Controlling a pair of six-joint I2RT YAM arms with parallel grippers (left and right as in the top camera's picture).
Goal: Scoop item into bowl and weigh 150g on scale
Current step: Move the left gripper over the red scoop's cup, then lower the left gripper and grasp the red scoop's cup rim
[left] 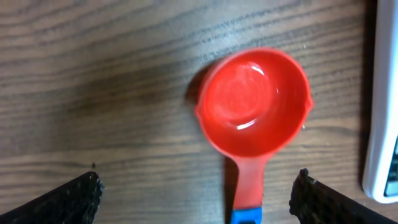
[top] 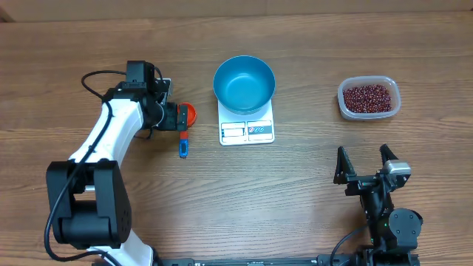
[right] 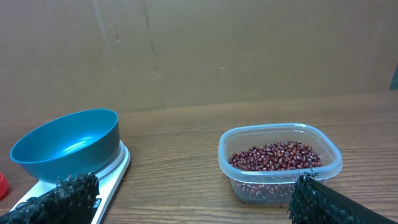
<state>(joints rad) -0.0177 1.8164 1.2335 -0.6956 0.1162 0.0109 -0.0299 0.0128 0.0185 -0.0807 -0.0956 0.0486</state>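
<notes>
The blue bowl [top: 244, 83] [right: 65, 143] stands empty on the white scale [top: 247, 131] [right: 113, 169]. Dark red-brown beans [top: 367, 97] [right: 277, 155] fill a clear plastic tub at the right. A red scoop [top: 188, 114] [left: 255, 102] with a blue handle end lies on the table left of the scale. My left gripper [top: 174, 117] [left: 196, 198] hovers open over the scoop, whose handle lies between the jaws, nearer the right finger and untouched. Near the front edge, my right gripper [top: 364, 164] [right: 193, 199] is open and empty, facing the tub and bowl.
The clear tub [top: 369, 111] [right: 280, 180] sits on the wooden table right of the scale. The scale's edge [left: 380, 124] shows at the right of the left wrist view. A cardboard wall [right: 199, 50] closes the back.
</notes>
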